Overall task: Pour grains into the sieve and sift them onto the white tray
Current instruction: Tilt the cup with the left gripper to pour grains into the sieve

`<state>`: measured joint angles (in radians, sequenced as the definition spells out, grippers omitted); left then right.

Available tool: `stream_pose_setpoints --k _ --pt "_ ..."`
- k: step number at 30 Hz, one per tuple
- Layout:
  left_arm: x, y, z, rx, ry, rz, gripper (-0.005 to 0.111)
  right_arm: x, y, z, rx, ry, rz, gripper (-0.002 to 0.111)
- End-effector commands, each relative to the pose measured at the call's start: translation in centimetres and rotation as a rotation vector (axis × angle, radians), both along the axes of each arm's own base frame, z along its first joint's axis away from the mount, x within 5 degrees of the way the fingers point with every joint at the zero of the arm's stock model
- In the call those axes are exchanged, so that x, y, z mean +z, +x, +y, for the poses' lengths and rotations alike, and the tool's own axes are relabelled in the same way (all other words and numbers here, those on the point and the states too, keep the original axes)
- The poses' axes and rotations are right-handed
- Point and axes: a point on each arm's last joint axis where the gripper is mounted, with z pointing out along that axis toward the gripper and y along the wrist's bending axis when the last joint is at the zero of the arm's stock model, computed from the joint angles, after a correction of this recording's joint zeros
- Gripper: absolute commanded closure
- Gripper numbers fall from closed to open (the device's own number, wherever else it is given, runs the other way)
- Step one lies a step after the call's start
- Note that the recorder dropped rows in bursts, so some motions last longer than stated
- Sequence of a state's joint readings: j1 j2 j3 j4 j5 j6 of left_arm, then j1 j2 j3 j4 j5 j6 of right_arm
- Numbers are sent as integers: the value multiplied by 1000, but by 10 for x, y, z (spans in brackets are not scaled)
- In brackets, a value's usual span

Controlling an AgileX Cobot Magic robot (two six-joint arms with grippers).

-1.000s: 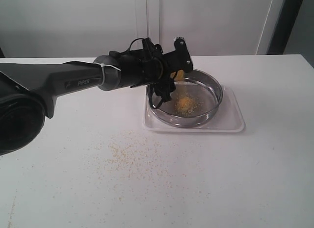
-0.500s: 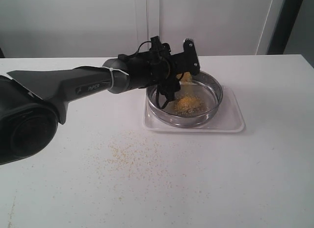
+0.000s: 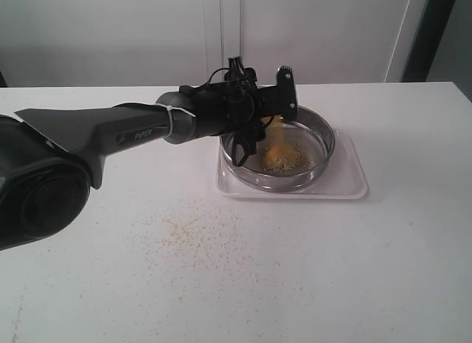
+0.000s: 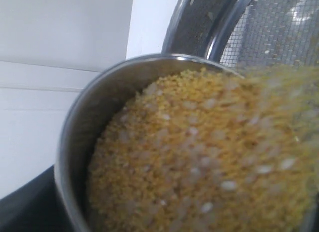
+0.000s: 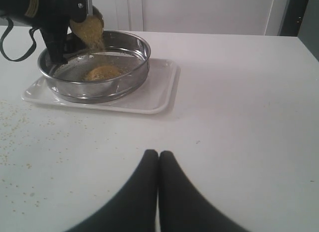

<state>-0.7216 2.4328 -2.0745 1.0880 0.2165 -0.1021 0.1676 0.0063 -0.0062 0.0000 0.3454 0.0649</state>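
My left gripper [image 3: 268, 113] is shut on a small steel cup [image 4: 79, 122] and holds it tipped over the far side of the sieve [image 3: 318, 130]. Yellow and whitish grains [image 4: 199, 152] fill the cup and spill over its lip in a stream. A small heap of grains [image 3: 281, 160] lies on the sieve's mesh [image 4: 274, 37]. The sieve rests on the white tray [image 3: 346, 185]. In the right wrist view the cup [image 5: 87, 25] hangs above the sieve [image 5: 99, 90] and the heap [image 5: 102, 72]. My right gripper [image 5: 159, 153] is shut and empty, low over the bare table, apart from the tray [image 5: 157, 90].
Spilled grains [image 3: 198, 231] are scattered over the white table in front of and left of the tray. The left arm [image 3: 125, 129] stretches across the table from the left. A white wall stands behind the table's far edge.
The left gripper has shifted slightly right over the sieve and tipped the cup further. Grains now stream out and the heap on the mesh has spread. The right gripper has not moved.
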Motion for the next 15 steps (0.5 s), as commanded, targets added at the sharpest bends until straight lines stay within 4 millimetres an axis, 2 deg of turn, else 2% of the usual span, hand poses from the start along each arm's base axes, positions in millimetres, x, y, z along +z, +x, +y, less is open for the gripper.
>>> stream_pose_setpoints --k 1,15 --pt "13 0 -1 -41 45 -64 107 -2 0 -1 -9 -6 -3 108" --pt "15 0 -4 -80 63 -90 107 -2 0 -1 -9 -6 -3 108"
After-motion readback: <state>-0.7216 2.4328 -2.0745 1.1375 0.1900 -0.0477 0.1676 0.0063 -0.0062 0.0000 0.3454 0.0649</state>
